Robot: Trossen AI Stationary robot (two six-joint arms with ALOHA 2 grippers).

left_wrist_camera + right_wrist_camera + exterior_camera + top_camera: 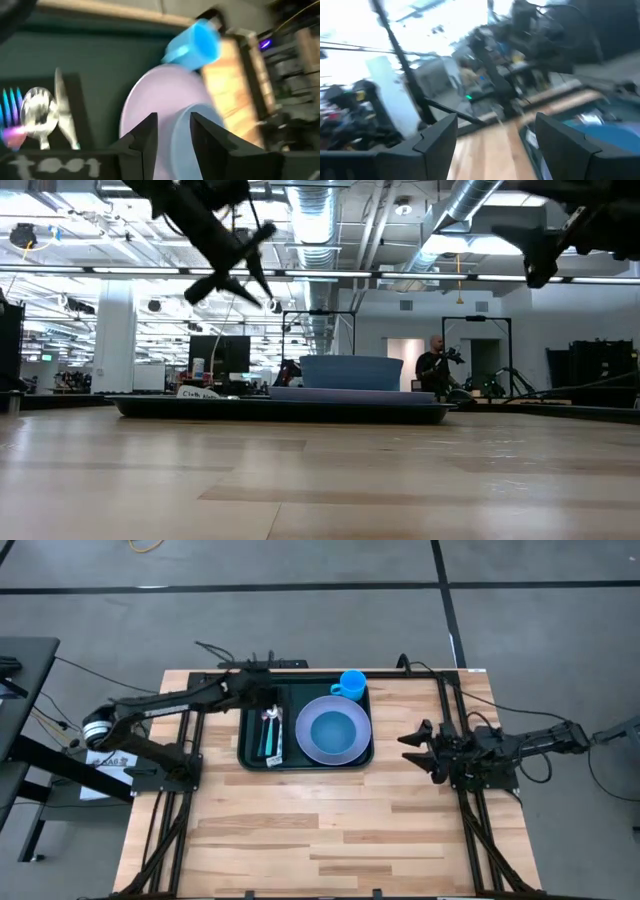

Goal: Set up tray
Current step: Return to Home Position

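- Hovering above the tray (305,765), the left gripper (172,122) has its fingers (146,131) a little apart, holding nothing.
- Right gripper (408,746): fingers wide apart, empty, right of the tray.

Site: robotics lab in an open industrial hall.

Low view: bare ceiling ducts (318,220) and pipes (470,205) at 12 o'clock. White column (113,330) at 9 o'clock. Black test frames (490,318) and a person (433,365) at 3 o'clock, beyond the surface (320,480).

High view: wood surface on black framing. Left arm (170,700) mounted at 9 o'clock, right arm (520,740) at 3 o'clock. Loose cables (80,668). Grey floor (300,630) with a black tape line (300,587) at 12 o'clock.
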